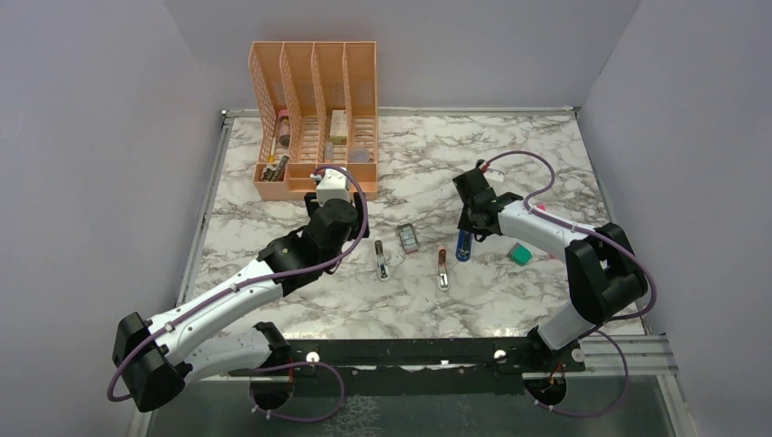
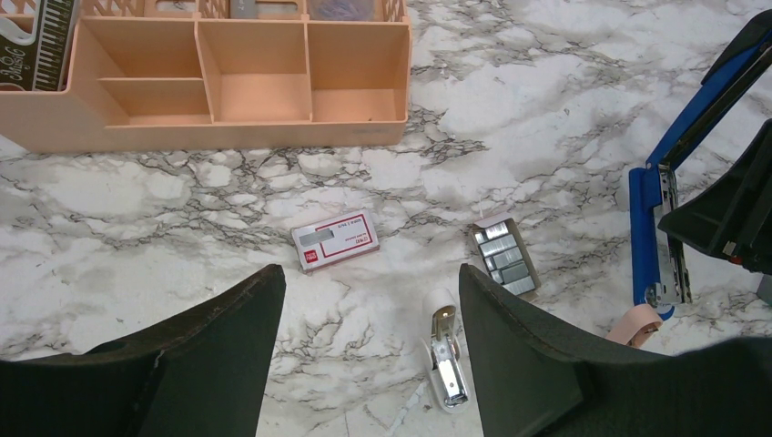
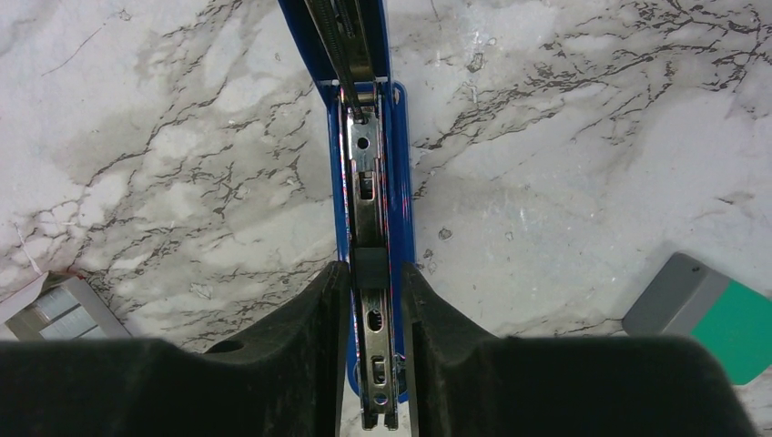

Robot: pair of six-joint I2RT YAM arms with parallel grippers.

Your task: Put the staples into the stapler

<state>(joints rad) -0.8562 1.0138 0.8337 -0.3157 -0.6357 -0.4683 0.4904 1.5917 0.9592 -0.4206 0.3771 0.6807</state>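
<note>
An orange desk organizer (image 1: 314, 118) is seen at the far left of the marble table (image 1: 492, 305). The left gripper (image 2: 370, 282) is held above the table just in front of the organizer, its fingers spread wide with nothing between them. The staples box (image 2: 335, 240) is laid flat on the table below that gripper, near the organizer. To its right, a small metal piece (image 2: 446, 360) and a tray of staple strips (image 2: 506, 258) are found, apart from each other. Further right, the stapler (image 3: 369, 155) is laid on the table, hinged apart, with its blue top raised and its metal channel bared. The right gripper (image 3: 373, 273) is partly open over the stapler's metal channel, its fingers not gripping it. A teal block (image 3: 728, 323) is seen near it on the right.
</note>
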